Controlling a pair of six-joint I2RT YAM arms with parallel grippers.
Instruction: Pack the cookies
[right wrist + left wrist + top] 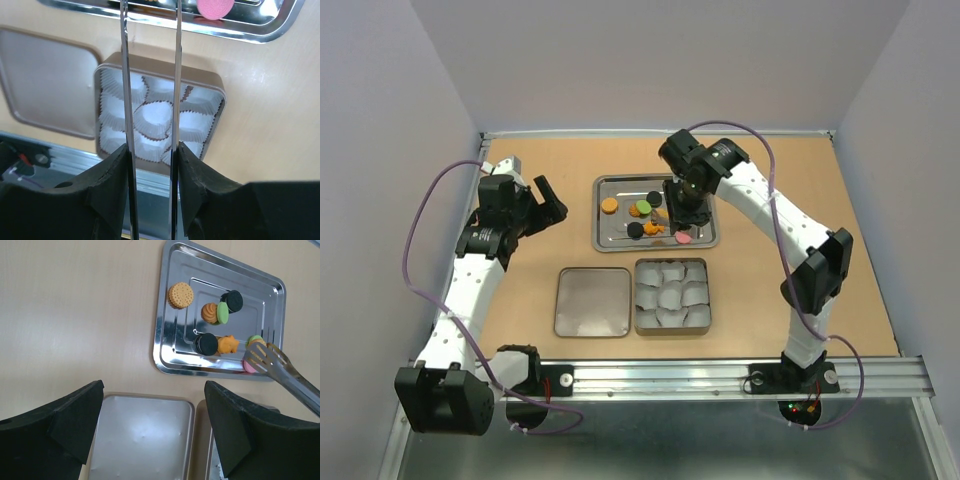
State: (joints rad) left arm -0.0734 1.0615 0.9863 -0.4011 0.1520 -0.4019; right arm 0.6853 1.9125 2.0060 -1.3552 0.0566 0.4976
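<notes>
Cookies (640, 208) are scattered on the tray (620, 238), which is set on the table (800, 250) toward the far side. The tin (638, 295) is placed just in front of it, with paper cups (672, 295) packed inside. The lid (592, 302) is laid just left of the tin. Tongs (287, 376) are held over the tray's right side.

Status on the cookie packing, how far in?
Done: tin open, lid beside it, paper cups in place, all empty. In hand: right hand holds tongs, tips at the cookies on the tray. Left hand open, holding nothing. Left: every cookie needs packing.
</notes>
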